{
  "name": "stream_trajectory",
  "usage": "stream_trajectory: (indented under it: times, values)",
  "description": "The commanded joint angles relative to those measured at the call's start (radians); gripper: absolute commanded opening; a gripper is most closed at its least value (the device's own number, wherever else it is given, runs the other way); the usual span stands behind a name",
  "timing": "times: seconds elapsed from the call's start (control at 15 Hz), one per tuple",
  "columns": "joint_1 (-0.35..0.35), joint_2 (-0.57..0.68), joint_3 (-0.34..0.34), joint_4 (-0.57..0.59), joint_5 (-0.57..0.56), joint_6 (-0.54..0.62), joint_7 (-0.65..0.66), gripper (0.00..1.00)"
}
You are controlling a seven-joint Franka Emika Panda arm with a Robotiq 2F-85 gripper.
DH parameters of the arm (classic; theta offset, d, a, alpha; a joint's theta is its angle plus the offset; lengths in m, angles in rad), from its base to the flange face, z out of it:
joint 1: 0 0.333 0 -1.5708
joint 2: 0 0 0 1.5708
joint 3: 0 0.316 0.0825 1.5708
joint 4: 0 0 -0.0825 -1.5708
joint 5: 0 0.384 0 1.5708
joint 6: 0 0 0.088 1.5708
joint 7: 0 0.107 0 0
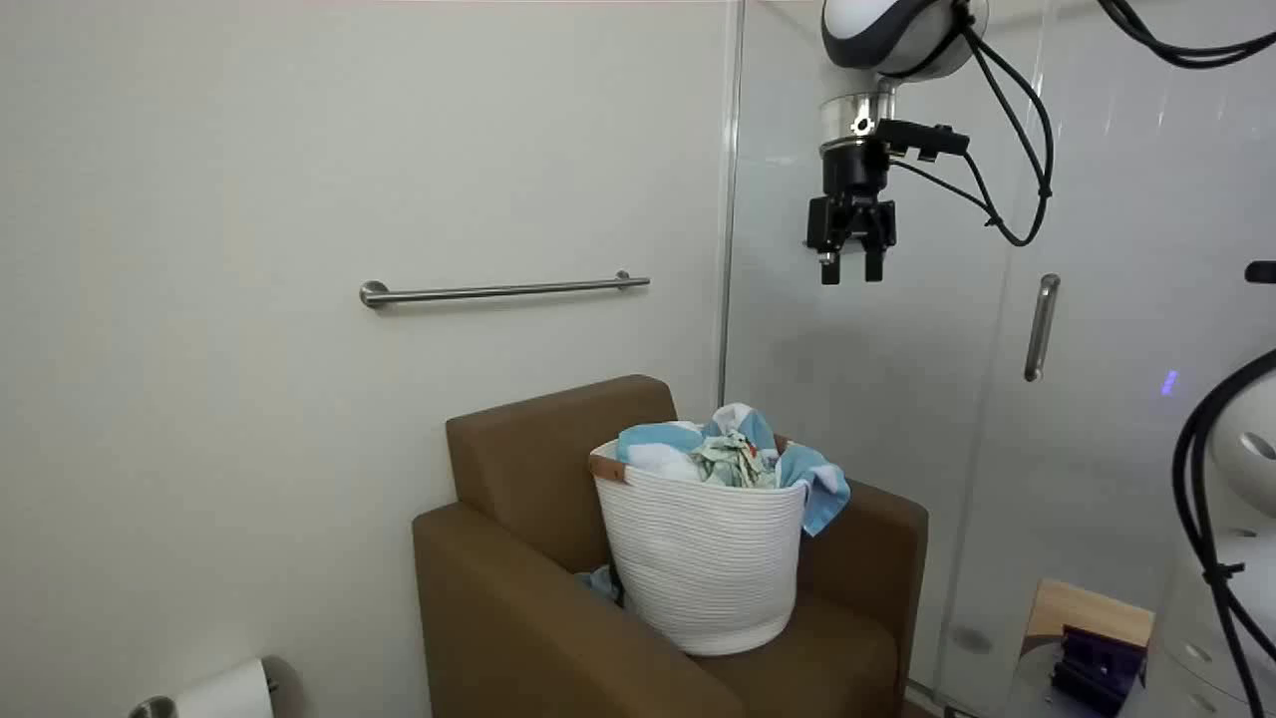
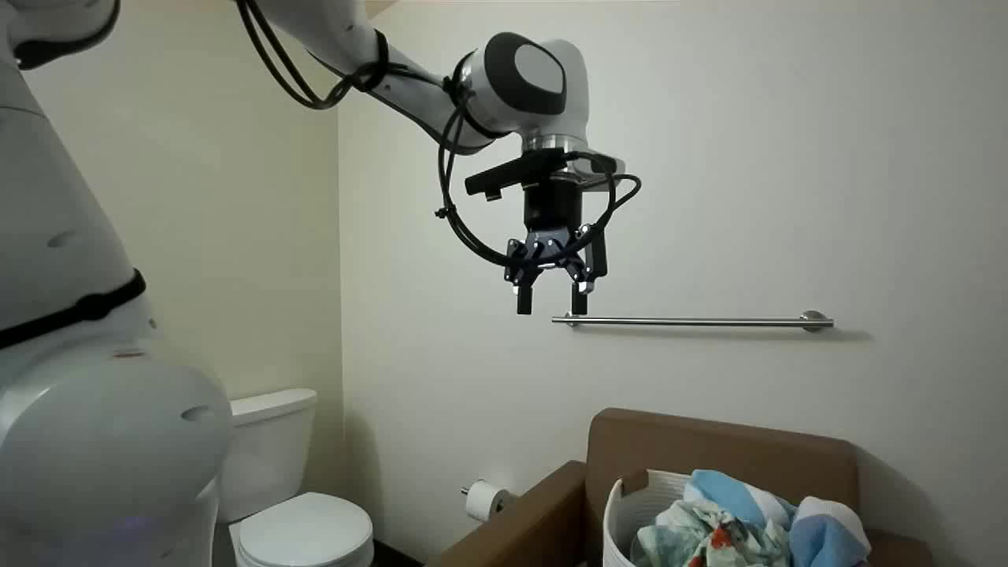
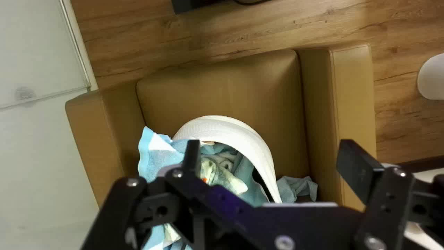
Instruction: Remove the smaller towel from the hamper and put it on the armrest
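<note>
Marking (image 2: pixel 130 354) on pale arm (image 2: pixel 102 449), left side of an exterior view: reddish, too small to read. Armrest (image 2: pixel 528 520) at lower centre. Gripper (image 2: pixel 552 301) upper centre, aimed downward, 2 jaws wide apart. Lower right: white hamper (image 2: pixel 661 492) on brown armchair (image 2: pixel 709 441), holding patterned towel (image 2: pixel 709 531) and blue-white towel (image 2: pixel 732 492); which is smaller, cannot tell.

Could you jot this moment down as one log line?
gripper: open, empty, higher than hamper | hamper: on armchair | blue-and-white towel: hanging partly outside | patterned cloth: in hamper | grasp: not yet made
</note>
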Motion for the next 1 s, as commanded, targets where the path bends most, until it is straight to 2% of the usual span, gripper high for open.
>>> stream_trajectory:
  times: [0.0, 0.4, 0.53, 0.93]
  values:
    - [-0.003, 0.002, 0.003, 0.003, 0.001, -0.003, -0.002, 1.00]
    - [-0.003, 0.002, 0.003, 0.003, 0.001, -0.003, -0.002, 1.00]
    - [0.001, 0.044, -0.008, 0.051, 0.027, 0.025, -0.006, 1.00]
    - [0.014, 0.321, -0.047, 0.420, 0.096, 0.016, -0.127, 1.00]
